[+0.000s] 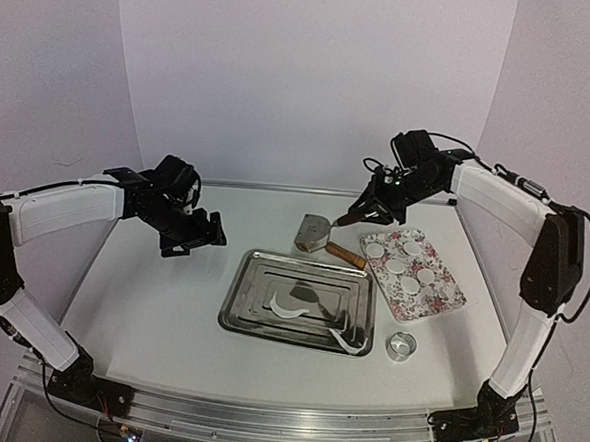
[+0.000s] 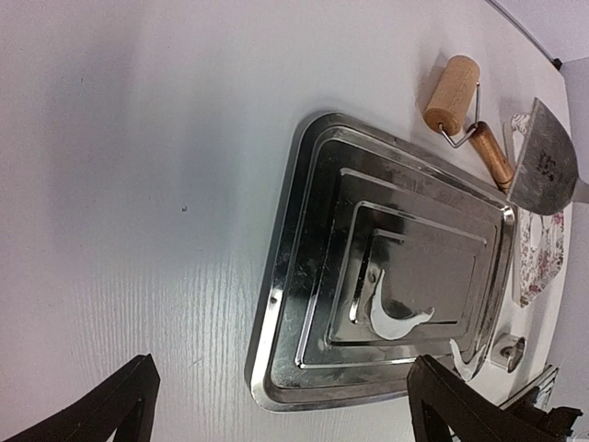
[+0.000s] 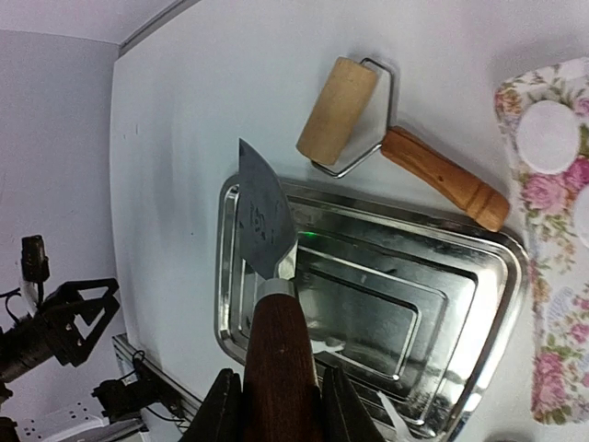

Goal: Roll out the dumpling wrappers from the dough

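Note:
Several dumpling wrappers (image 1: 394, 266), small white discs, lie on a floral plate (image 1: 443, 298) at the right; two show in the right wrist view (image 3: 545, 136). Curved dough scraps (image 1: 288, 307) lie in a steel tray (image 1: 232, 307), also seen in the left wrist view (image 2: 391, 318). My right gripper (image 1: 368, 207) (image 3: 276, 410) is shut on the brown handle of a metal scraper (image 3: 262, 212), holding its blade (image 1: 312, 232) above the tray's far edge. My left gripper (image 1: 199, 237) (image 2: 281, 419) is open and empty, above the table left of the tray (image 2: 276, 304).
A wooden rolling pin (image 3: 338, 110) (image 2: 453, 92) lies behind the tray, its handle (image 1: 346, 254) towards the plate. A clear ring cutter (image 1: 401, 346) stands in front of the plate, right of the tray. White walls enclose the table.

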`<state>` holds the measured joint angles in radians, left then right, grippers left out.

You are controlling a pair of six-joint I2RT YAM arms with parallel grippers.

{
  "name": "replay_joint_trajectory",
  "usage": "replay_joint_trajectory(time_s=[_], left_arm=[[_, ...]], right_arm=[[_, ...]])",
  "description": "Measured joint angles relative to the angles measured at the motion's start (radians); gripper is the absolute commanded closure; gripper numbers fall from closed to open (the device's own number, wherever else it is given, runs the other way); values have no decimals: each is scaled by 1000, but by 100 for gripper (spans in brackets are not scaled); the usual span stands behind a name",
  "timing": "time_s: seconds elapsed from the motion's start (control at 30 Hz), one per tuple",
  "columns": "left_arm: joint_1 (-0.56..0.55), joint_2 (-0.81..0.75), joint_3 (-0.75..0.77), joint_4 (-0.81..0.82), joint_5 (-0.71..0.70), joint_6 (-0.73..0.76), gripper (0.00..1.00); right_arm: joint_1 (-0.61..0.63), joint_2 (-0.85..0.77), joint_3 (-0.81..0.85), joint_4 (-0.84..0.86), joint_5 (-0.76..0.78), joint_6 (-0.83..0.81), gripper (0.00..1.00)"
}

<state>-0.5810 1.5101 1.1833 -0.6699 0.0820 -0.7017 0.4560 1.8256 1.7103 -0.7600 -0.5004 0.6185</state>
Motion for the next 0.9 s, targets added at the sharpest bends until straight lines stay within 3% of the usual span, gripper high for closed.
replay_joint_trajectory(time_s=[0.3, 0.73, 0.83, 0.9], left_arm=[[6, 1, 12, -1, -10, -5, 4], [6, 16, 15, -2, -20, -7, 4], [7, 16, 16, -1, -32, -10, 4], [7, 16, 16, -1, -36, -13, 4]], right_arm=[[46, 282, 162, 163, -103, 98, 100], [100, 581, 448, 230, -82, 182, 96], [100, 642, 498, 230, -78, 184, 91], [99, 673, 521, 236, -80, 184, 82]])
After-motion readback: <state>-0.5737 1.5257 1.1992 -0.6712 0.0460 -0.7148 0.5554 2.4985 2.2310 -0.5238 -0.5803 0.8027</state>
